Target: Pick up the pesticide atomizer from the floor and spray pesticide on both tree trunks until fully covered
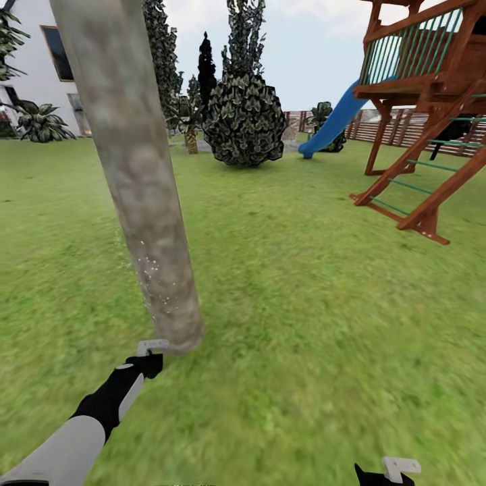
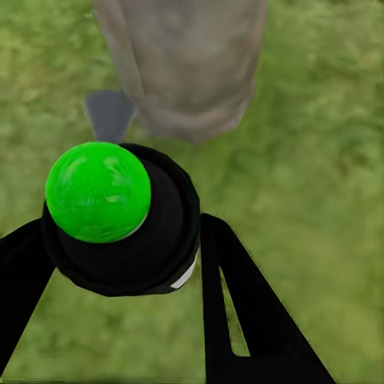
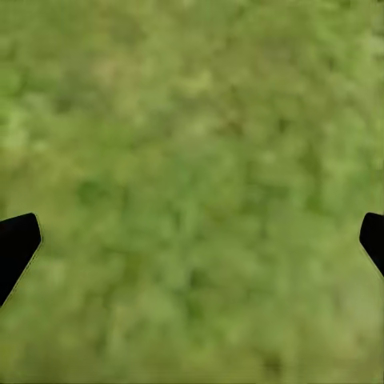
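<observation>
A thick, mottled grey-brown tree trunk (image 1: 135, 169) rises close in front of me, leaning left towards the top. White specks of pesticide (image 1: 150, 270) dot its lower part. My left gripper (image 1: 151, 354) reaches to the foot of this trunk. In the left wrist view its black fingers (image 2: 240, 304) are shut on the pesticide atomizer (image 2: 120, 220), a dark round body with a green dome and a small white patch, pointed at the trunk's base (image 2: 188, 64). My right gripper (image 1: 391, 471) hangs open over bare grass, fingertips (image 3: 16, 244) wide apart.
A wooden play tower (image 1: 432, 115) with a blue slide (image 1: 334, 121) stands at the right. A round bush (image 1: 244, 118) and a short palm (image 1: 191, 131) are behind the trunk, and a white house (image 1: 34, 67) is far left. Lawn spreads all around.
</observation>
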You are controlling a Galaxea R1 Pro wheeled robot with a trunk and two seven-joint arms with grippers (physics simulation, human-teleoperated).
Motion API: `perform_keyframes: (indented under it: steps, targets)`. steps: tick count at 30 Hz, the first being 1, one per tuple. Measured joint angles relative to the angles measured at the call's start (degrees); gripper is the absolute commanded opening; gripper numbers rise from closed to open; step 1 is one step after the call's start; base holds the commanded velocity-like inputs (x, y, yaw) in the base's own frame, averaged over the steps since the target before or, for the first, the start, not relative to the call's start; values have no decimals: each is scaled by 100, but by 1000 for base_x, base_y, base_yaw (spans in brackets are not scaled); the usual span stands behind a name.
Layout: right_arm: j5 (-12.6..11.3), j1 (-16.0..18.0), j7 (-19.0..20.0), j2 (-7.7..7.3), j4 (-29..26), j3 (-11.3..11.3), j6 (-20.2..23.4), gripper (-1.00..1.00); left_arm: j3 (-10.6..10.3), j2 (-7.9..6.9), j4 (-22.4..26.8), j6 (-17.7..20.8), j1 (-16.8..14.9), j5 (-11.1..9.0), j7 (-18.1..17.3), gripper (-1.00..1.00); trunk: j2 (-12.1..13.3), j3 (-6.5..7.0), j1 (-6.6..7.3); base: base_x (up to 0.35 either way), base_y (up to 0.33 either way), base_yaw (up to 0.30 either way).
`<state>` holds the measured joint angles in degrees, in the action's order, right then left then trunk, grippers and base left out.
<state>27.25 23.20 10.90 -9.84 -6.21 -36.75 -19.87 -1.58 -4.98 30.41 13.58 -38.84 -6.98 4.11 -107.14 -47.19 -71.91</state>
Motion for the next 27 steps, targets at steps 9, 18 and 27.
perform_keyframes:
  steps: [9,18,27]
  targets:
    - [0,0,0,-17,-20,-8,-8,100,-8,130,0,-5,0,11,11,-100,0,0,0,0,-262,14]
    - [0,0,0,-9,-13,0,-8,100,-9,135,0,-5,0,11,11,-100,0,0,0,81,-275,85]
    - [0,0,0,-9,-12,0,-8,100,-8,147,0,-5,0,11,11,-100,0,0,0,117,-273,124]
